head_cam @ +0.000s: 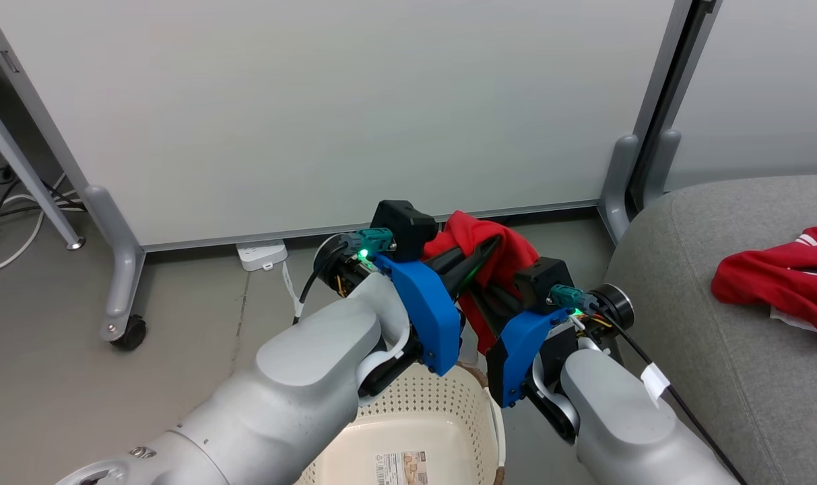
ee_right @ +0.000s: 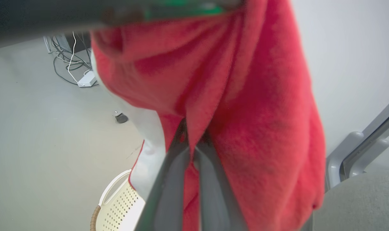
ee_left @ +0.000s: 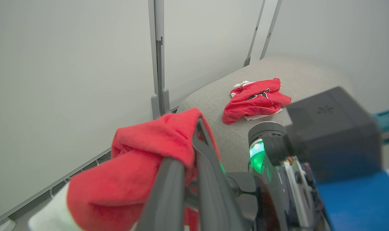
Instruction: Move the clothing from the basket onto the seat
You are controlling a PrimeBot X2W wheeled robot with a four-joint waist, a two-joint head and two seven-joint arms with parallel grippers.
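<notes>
Pale partition panels (head_cam: pixel 354 114) and grey floor (head_cam: pixel 179 316) formed the backdrop.

Head view:
- Basket (head_cam: pixel 421 417), bottom centre, directly under both wrists. Its label sticker was visible inside.
- Held garment (head_cam: pixel 479 246), centre frame, lifted clear above the basket and bunched between the two arms.
- Left gripper (head_cam: pixel 485 252), fingers pressed together on the upper fold.
- Right gripper (head_cam: pixel 492 303), just beside and below the left, fingers buried in the same cloth.
- Seat (head_cam: pixel 704 303), right side of frame.
- Laid garment (head_cam: pixel 778 279), already resting on the seat at the right edge.
- Power strip (head_cam: pixel 262 254), at the foot of the panels.

Left wrist view:
- Left gripper (ee_left: pixel 188 150), jaws pinching the held garment (ee_left: pixel 143 160), which draped to the lower left.
- Seat (ee_left: pixel 293 73), upper right, beyond the fingertips.
- Laid garment (ee_left: pixel 255 99), crumpled on the seat.

Right wrist view:
- Right gripper (ee_right: pixel 191 150), fingers nearly together with a fold of the held garment (ee_right: pixel 245 112) caught between them. The cloth hung lengthwise down the frame.
- Basket (ee_right: pixel 117 205), lower left.
- Seat (ee_right: pixel 358 205), lower right corner.

Judgement: the seat lay to the right of both jaws in the head view. The right arm was nearer to it, so the carry would run rightward with the cloth's long axis hanging down.
</notes>
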